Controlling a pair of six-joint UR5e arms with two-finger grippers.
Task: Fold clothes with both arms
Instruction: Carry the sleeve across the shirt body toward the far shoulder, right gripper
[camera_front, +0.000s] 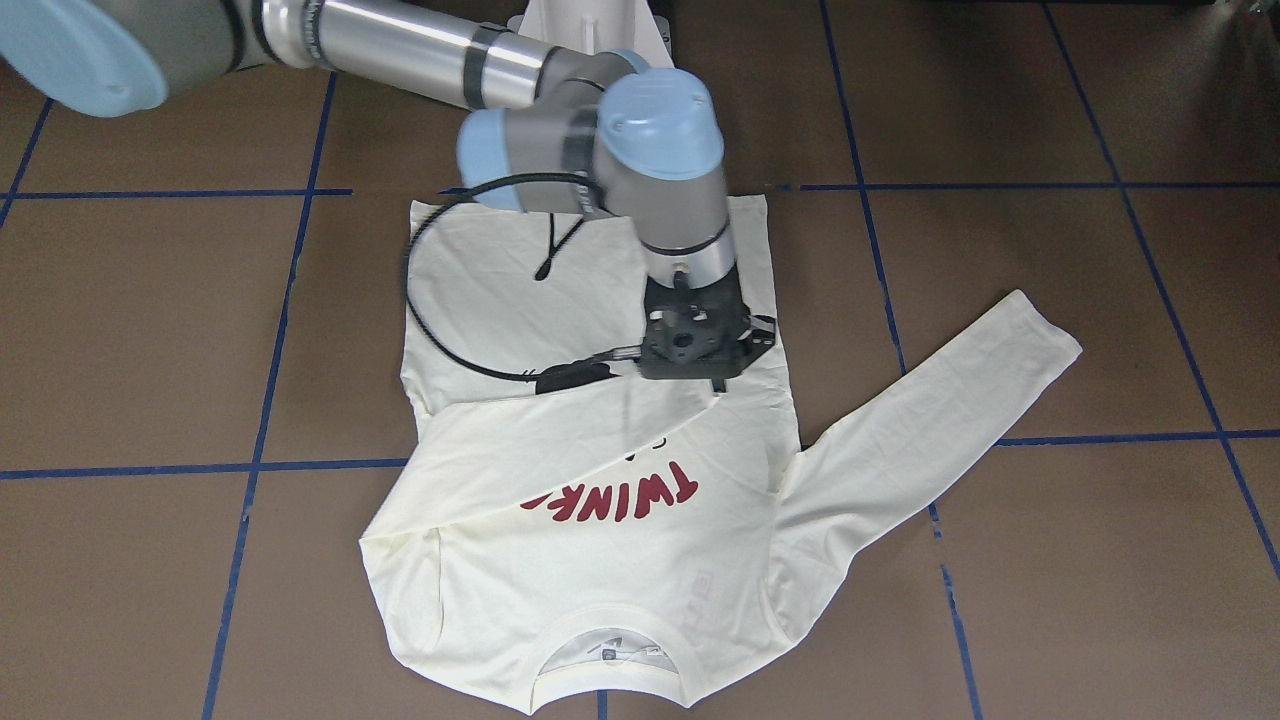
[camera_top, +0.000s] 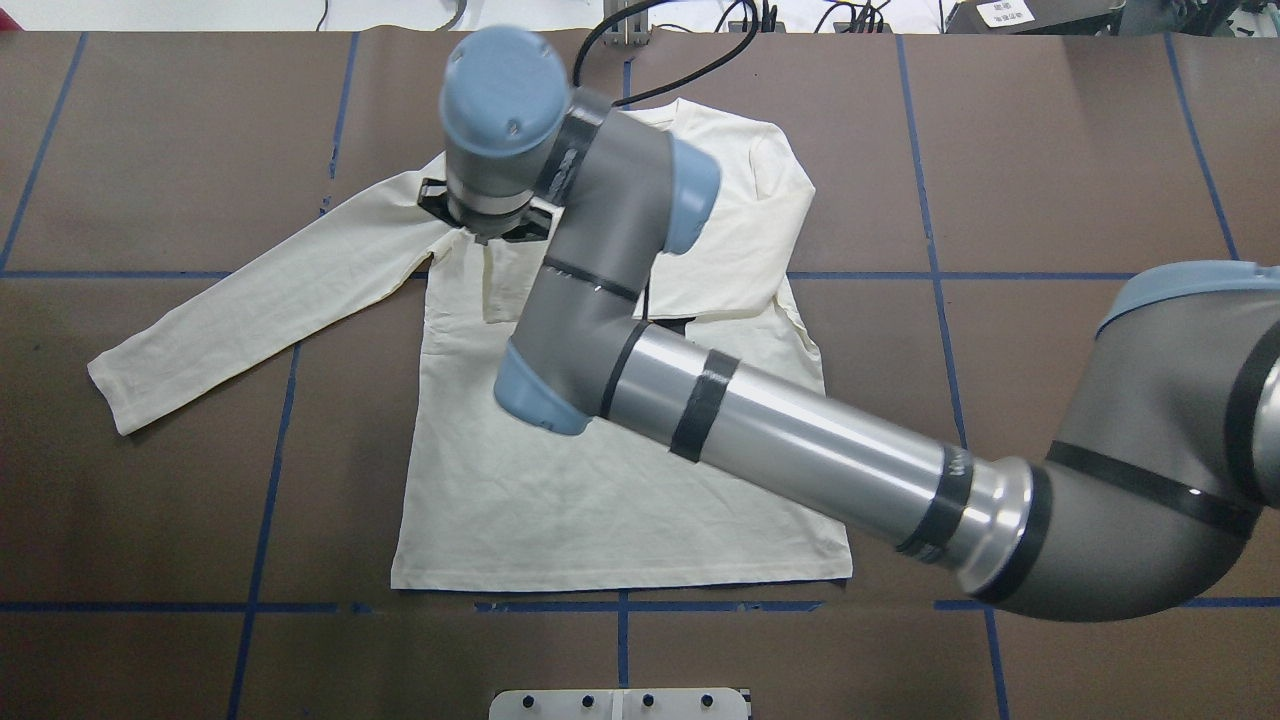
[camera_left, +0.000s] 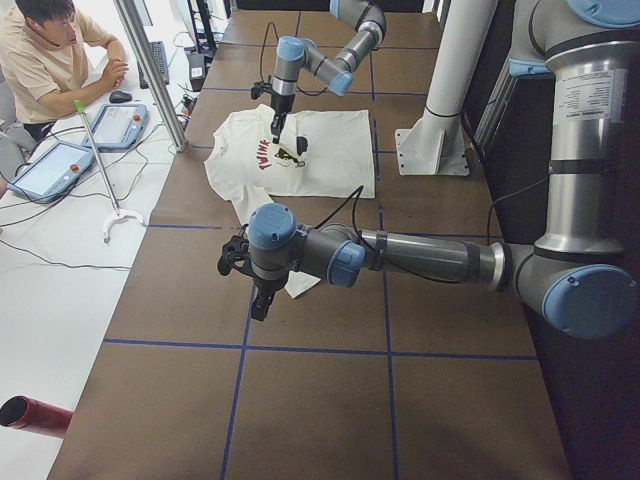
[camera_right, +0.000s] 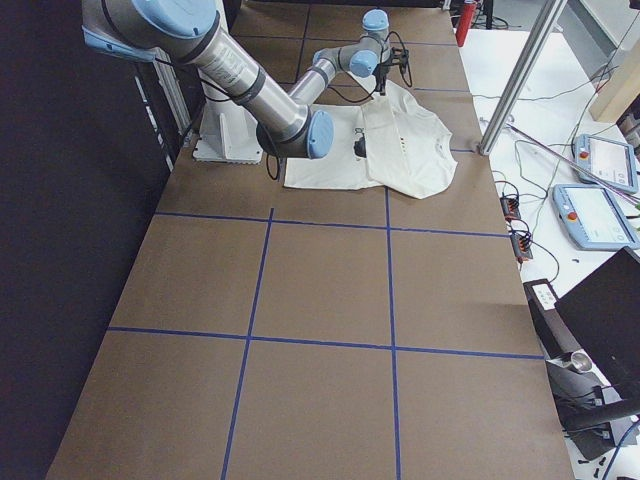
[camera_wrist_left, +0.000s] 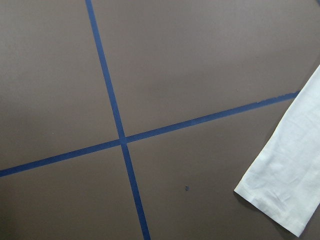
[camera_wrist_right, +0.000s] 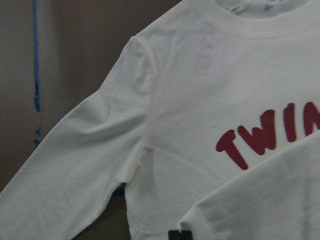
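Note:
The cream long-sleeved T-shirt (camera_front: 600, 570) lies print-up on the table, with red "TWINKLE" lettering (camera_front: 620, 495) partly covered. One sleeve (camera_front: 520, 440) is folded across the chest. My right gripper (camera_front: 716, 384) stands over the shirt at that sleeve's cuff (camera_wrist_right: 210, 220) and looks shut on it; its fingers are mostly hidden under the wrist (camera_top: 487, 232). The other sleeve (camera_top: 250, 300) lies stretched out flat. My left gripper (camera_left: 256, 298) hovers beside that sleeve's cuff (camera_wrist_left: 285, 170); it shows only in the exterior left view, so I cannot tell whether it is open.
The brown table (camera_top: 1050, 150) is marked by blue tape lines (camera_top: 930, 275). The white pedestal base (camera_left: 432, 140) stands at the robot's side. An operator (camera_left: 50, 50) sits beyond the table's far edge, with tablets (camera_left: 55, 165) and a grabber stick (camera_left: 100, 160).

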